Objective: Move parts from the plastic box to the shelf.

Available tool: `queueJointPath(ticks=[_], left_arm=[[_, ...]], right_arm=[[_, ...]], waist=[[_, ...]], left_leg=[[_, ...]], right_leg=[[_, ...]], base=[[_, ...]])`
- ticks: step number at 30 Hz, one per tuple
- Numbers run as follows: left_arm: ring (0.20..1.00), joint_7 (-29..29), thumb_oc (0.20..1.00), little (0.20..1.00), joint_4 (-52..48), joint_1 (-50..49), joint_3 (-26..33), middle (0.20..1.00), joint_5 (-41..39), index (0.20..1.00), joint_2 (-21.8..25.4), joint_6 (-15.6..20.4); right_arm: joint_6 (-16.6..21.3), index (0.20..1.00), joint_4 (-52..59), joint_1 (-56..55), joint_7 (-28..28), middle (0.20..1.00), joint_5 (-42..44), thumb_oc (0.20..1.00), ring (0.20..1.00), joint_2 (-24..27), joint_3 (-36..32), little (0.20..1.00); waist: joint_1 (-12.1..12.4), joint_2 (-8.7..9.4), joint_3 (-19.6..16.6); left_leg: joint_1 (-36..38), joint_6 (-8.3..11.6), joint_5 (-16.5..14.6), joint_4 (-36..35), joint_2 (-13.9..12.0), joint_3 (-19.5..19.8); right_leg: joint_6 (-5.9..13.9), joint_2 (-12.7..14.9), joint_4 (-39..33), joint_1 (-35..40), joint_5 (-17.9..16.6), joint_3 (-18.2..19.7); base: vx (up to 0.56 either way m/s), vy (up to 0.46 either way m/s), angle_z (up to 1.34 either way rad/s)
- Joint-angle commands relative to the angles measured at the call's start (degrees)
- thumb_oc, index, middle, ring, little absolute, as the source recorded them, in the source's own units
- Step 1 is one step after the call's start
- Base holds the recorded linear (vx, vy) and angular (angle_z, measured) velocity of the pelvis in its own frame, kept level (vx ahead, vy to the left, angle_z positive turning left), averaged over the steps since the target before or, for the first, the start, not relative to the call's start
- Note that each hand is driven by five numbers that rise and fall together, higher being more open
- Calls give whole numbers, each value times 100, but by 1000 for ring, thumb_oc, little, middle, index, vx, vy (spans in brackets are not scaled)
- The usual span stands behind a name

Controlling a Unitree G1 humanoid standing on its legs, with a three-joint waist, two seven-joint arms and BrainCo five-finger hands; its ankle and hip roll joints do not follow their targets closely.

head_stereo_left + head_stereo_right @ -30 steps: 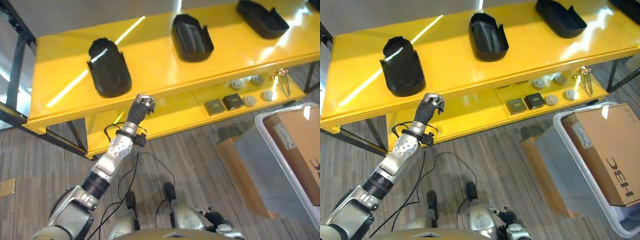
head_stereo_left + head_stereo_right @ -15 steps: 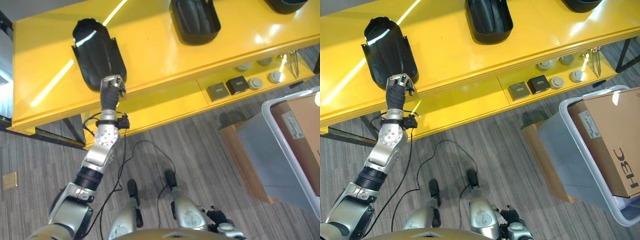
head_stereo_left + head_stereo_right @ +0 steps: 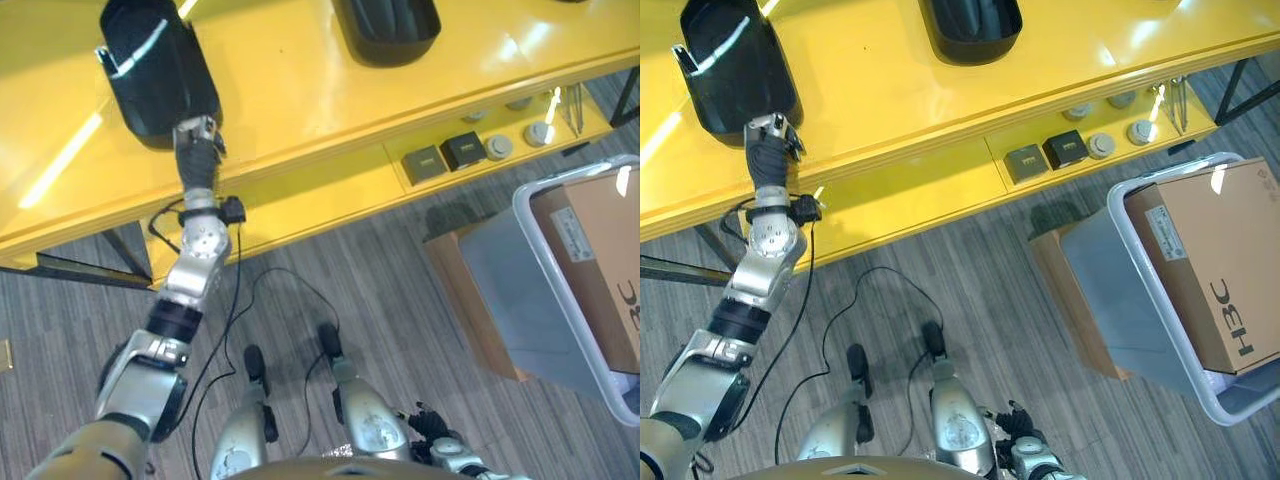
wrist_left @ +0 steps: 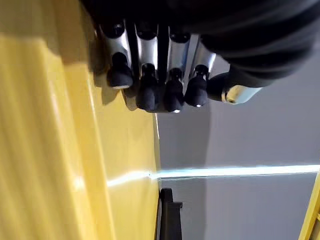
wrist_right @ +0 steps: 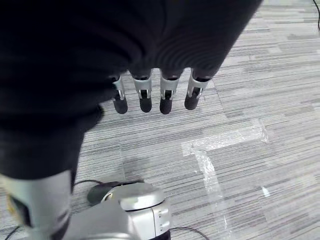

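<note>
Glossy black parts [image 3: 160, 65] sit on a bright yellow shelf [image 3: 290, 110]; grey striped floor [image 3: 330, 290]; brown cardboard box [image 3: 1210, 260] in translucent bin [image 3: 1120, 290].

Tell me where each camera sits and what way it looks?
Left eye: on the head, looking down at the yellow shelf, a black part, the left hand and the plastic box.
Right eye: beside it, same scene, same left arm.
Left wrist: on the left arm, looking along the curled fingers over the shelf top.
Right wrist: on the right arm, looking down past the right hand at the floor.
Shared: both eyes and the left wrist see the shelf.
</note>
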State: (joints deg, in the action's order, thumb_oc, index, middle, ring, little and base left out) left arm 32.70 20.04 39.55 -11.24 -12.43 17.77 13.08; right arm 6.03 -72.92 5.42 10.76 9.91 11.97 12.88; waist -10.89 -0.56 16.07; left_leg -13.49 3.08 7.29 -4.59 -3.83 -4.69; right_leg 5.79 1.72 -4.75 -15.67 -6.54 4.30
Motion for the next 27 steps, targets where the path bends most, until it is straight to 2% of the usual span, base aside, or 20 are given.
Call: queueJointPath(ticks=[1, 12, 19, 22, 23, 24, 25, 27], left_arm=[[200, 283, 200, 200, 372, 685, 150, 200, 20, 200, 450, 266], [200, 455, 200, 200, 868, 1165, 188, 200, -84, 200, 900, 275], [200, 2, 200, 200, -360, -36, 210, 200, 110, 200, 439, 337], [200, -451, 200, 200, -1022, -1065, 224, 200, 307, 200, 263, 319], [200, -700, 200, 200, -1270, -1690, 201, 200, 381, 200, 184, 336], [573, -704, 573, 573, -1288, -1713, 205, 573, 382, 573, 184, 328], [1000, -842, 1000, 1000, -1471, -2441, 233, 1000, 561, 1000, 163, 307], [1000, -922, 1000, 1000, -1442, -2680, 231, 1000, 586, 1000, 114, 298]], right_arm=[[-2, 1000, -25, -110, 85, 1000, 214, 1000, 1000, 29, 149, 1000], [31, 1000, 12, -158, 7, 1000, 228, 1000, 1000, -1, 242, 1000], [-12, 1000, 0, -186, 45, 1000, 253, 1000, 1000, -34, 94, 1000], [-32, 1000, -21, -231, 57, 1000, 278, 1000, 1000, -86, -73, 1000], [-40, 1000, -14, -264, 38, 1000, 279, 1000, 1000, -139, -135, 1000], [-40, 1000, -11, -277, 38, 1000, 279, 1000, 1000, -139, -129, 1000], [-26, 1000, 30, -312, 34, 1000, 276, 1000, 1000, -196, -178, 1000], [-47, 1000, -12, -352, 30, 1000, 246, 1000, 1000, -223, -197, 1000]], waist=[[-22, 192, -222], [-76, 217, -256], [77, 172, -310], [203, 152, -419], [284, 168, -526], [281, 170, -525], [377, 191, -662], [413, 207, -736]], left_leg=[[214, 250, -412, -41, -336, 116], [164, 276, -396, -41, -368, 52], [352, 271, -430, -41, -351, 174], [530, 255, -485, -41, -352, 220], [687, 248, -524, -38, -364, 238], [702, 248, -527, -40, -365, 238], [885, 243, -584, -24, -372, 276], [976, 235, -621, -21, -374, 280]], right_leg=[[235, 374, 99, -219, 87, 21], [236, 345, 75, -308, 64, 123], [187, 328, 110, -32, 182, 14], [170, 334, 117, 198, 266, -94], [146, 330, 159, 368, 327, -148], [146, 330, 156, 384, 329, -149], [126, 340, 201, 593, 423, -250], [121, 341, 212, 694, 449, -277]], base=[[0, 0, 0], [-1, -3, -3], [-3, -7, -1], [20, -12, 14], [26, -24, 18], [34, -25, 14], [39, -15, 15], [26, -12, 22]])
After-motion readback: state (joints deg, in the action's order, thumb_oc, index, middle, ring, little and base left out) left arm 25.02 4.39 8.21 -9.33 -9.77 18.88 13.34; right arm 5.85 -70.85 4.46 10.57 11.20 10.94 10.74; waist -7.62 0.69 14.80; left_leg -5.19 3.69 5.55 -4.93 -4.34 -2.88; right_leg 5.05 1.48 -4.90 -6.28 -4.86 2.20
